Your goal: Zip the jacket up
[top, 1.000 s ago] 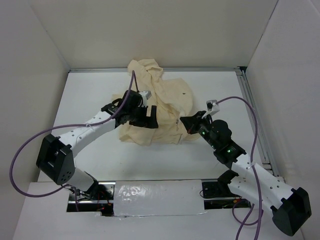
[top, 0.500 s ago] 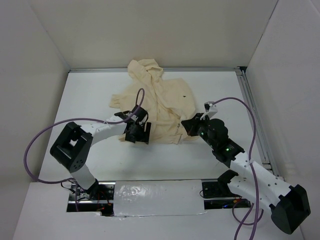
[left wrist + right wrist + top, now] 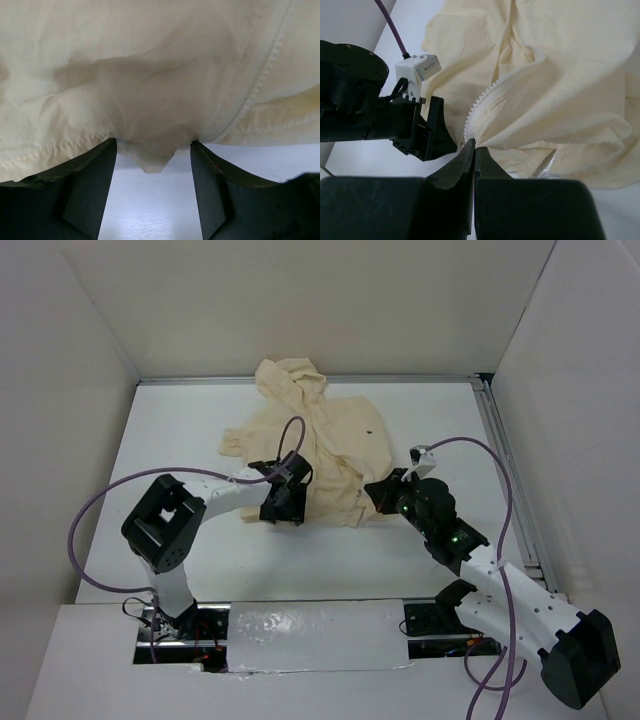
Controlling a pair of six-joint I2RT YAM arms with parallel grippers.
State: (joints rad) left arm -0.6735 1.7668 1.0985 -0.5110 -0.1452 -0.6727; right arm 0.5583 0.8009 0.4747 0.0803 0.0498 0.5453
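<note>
The cream jacket [image 3: 325,435] lies crumpled on the white table, hood toward the back wall, with a tiny dark spot [image 3: 371,433] on the chest. My left gripper [image 3: 285,504] is at the jacket's near hem. In the left wrist view it [image 3: 152,146] is open, and a small corner of the jacket's fabric [image 3: 150,159] hangs between the fingers. My right gripper [image 3: 373,492] is at the jacket's lower right edge. In the right wrist view it [image 3: 474,145] is shut on the jacket's [image 3: 560,75] front edge, right at the white zipper teeth [image 3: 481,99].
White enclosure walls stand at the back and both sides. A metal rail [image 3: 505,470] runs along the right side. Purple cables [image 3: 480,445] loop above both arms. A taped strip [image 3: 315,635] lies at the near edge between the arm bases.
My left gripper has come off the top of the jacket and moved nearer and a little left to its near hem, the arm folding in. My right gripper has stayed almost still, pinching the fabric.
</note>
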